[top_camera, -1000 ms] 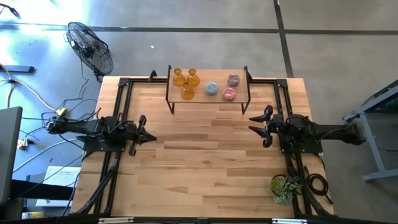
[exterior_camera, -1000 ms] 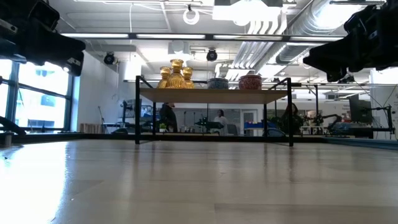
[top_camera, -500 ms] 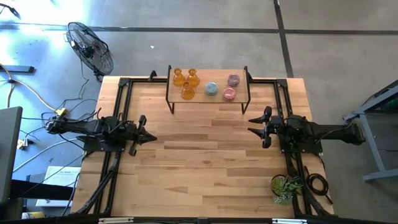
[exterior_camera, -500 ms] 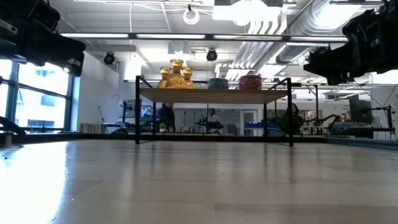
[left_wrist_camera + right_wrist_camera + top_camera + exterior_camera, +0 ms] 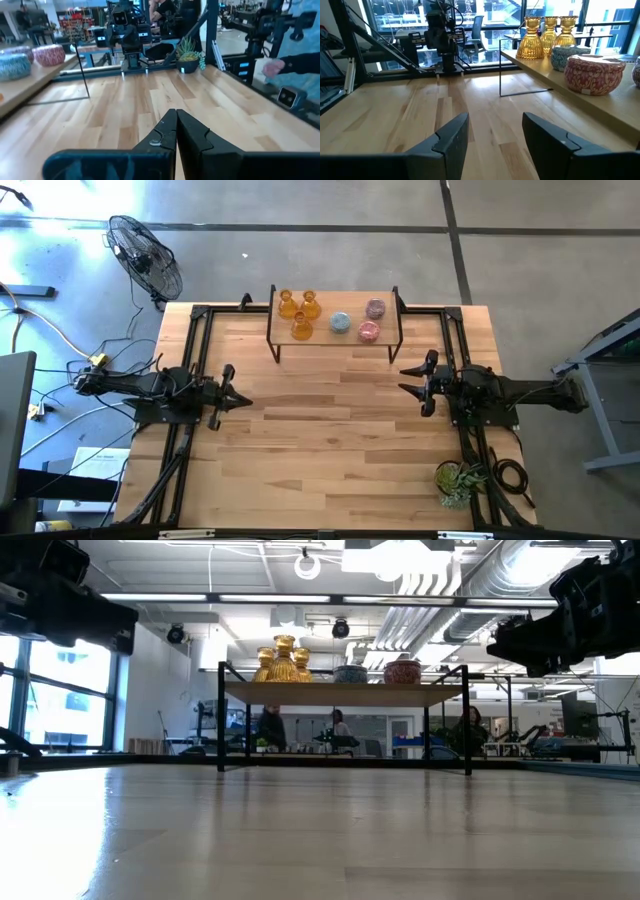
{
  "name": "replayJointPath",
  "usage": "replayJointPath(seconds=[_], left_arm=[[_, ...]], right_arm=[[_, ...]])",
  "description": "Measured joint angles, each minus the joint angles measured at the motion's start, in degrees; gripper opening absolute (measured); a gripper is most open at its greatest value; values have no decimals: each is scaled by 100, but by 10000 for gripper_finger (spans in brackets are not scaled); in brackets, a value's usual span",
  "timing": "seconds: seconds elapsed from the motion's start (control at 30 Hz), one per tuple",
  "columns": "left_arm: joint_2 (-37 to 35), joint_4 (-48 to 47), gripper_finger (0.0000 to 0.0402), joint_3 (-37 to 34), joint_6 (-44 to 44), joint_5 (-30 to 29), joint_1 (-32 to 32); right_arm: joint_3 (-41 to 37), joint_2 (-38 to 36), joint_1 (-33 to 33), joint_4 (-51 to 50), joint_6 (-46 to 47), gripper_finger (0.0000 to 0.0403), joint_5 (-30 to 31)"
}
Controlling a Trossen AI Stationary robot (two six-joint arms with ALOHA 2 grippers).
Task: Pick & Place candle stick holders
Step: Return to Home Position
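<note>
Six small things stand on a low wooden shelf [image 5: 345,302] at the table's far middle: three amber [image 5: 299,312] glass candle stick holders and three round jars, one pale blue [image 5: 340,323], two pink [image 5: 372,320]. They also show in the low view [image 5: 284,658] and the right wrist view [image 5: 542,37]. My left gripper [image 5: 245,402] hovers shut and empty over the table's left side, pointing right. My right gripper [image 5: 404,380] hovers open and empty over the right side, pointing left, just nearer than the shelf's right end.
A green potted plant [image 5: 458,480] stands at the table's near right corner. Black frame rails [image 5: 195,330] run along the table's left and right sides. The shelf stands on thin black legs [image 5: 220,720]. A person's hand [image 5: 272,67] shows beyond the table's near edge.
My right gripper has sunk a little toward the table and stays open. The holders have not moved.
</note>
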Motion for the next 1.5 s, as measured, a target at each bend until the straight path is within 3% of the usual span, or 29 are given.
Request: replayJointPath(seconds=[0.23, 1.5], left_arm=[[0, -7, 1, 0, 807, -197, 0], [0, 2, 1, 0, 772, -374, 2]], right_arm=[[0, 0, 0, 2, 0, 181, 4], [-2, 0, 0, 9, 0, 181, 7]])
